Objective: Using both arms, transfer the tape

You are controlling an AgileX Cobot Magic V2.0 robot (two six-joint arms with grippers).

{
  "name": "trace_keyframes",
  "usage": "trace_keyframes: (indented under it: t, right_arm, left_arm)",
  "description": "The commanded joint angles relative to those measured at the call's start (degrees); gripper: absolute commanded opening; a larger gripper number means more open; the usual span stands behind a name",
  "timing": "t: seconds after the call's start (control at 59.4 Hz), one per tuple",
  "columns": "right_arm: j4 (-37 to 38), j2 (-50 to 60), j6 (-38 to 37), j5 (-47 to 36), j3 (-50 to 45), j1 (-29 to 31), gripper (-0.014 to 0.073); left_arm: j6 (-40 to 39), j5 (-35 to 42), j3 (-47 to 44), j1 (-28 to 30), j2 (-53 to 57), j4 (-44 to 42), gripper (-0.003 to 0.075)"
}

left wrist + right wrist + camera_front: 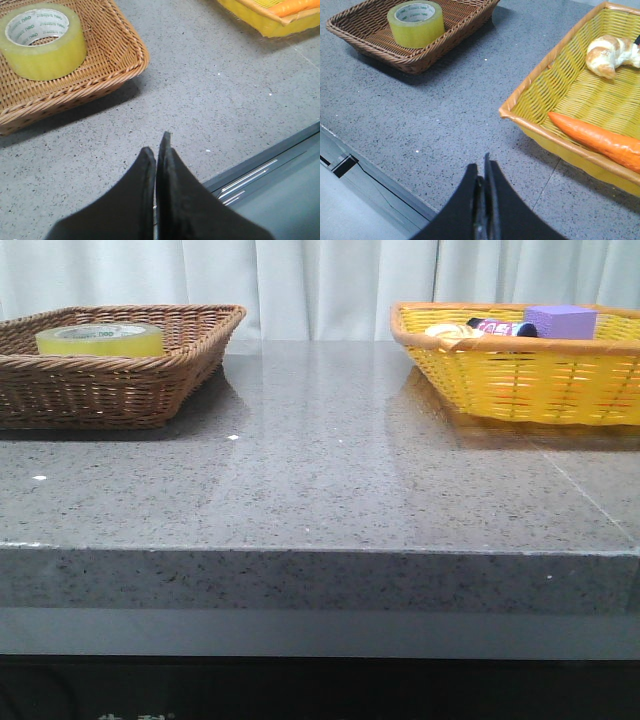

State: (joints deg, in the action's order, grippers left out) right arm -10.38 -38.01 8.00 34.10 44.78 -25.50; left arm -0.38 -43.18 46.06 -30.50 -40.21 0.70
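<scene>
The tape [100, 339], a wide translucent yellow roll with a white core and green print, lies flat in the brown wicker basket [150, 380] at the table's back left. It also shows in the left wrist view [43, 41] and the right wrist view [416, 23]. My left gripper [158, 150] is shut and empty, above the table's front edge, well short of the basket. My right gripper [481, 167] is shut and empty, above the front edge near the yellow basket [530, 90]. Neither arm shows in the front view.
The yellow basket [520, 390] at the back right holds a carrot [600, 140], a croissant [610, 52], a purple block [561, 321] and a dark tube [500, 328]. Grey speckled tabletop [320, 460] lies between the two baskets.
</scene>
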Motion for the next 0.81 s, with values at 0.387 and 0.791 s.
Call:
trace_keyframes:
  t: [0.387,0.791]
  right_arm:
    - [-0.6,0.2,0.5,-3.9,1.4,0.2,-0.0069]
    - [-0.6,0.2,0.5,-3.9,1.4,0.2,-0.0069]
  left_arm:
    - [-0.7,3.9,1.2,-0.4,0.6,1.0,-0.002]
    - [-0.2,27.3,-21.5,17.0,19.6,-1.6,-0.002]
